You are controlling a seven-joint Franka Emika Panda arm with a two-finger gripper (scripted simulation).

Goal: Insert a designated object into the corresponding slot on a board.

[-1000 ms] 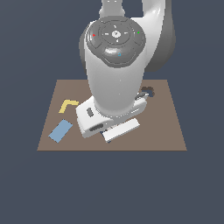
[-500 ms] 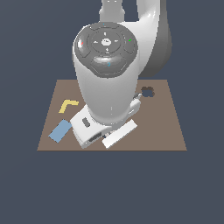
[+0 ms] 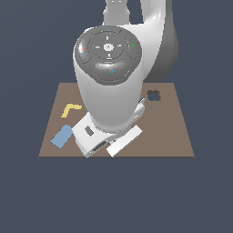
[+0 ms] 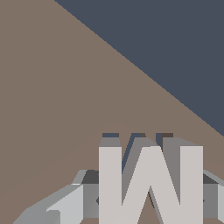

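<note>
In the wrist view the light grey-white M-shaped block (image 4: 151, 183) stands between the two fingers of my gripper (image 4: 151, 200), which is shut on it from both sides. Grey finger (image 4: 59, 205) parts show on both sides of the block. Thin navy strips of the slot (image 4: 110, 135) peek out just past the block's far edge, on the brown board (image 4: 52, 100). Whether the block's base is inside the recess cannot be told. In the exterior view the arm's bulk hides the block, the slot and the fingertips; only the white hand (image 3: 93, 136) shows low over the board (image 3: 175, 134).
A dark clover-shaped hole (image 3: 153, 95) lies at the board's far side, towards the exterior view's right. A yellow L shape (image 3: 70, 109) and a blue rectangle (image 3: 61, 136) lie on its left part. The board's edge (image 4: 144, 78) runs diagonally in the wrist view.
The arm's wrist and hand have shifted slightly towards the exterior view's left and a little lower over the board. The clover hole is now uncovered.
</note>
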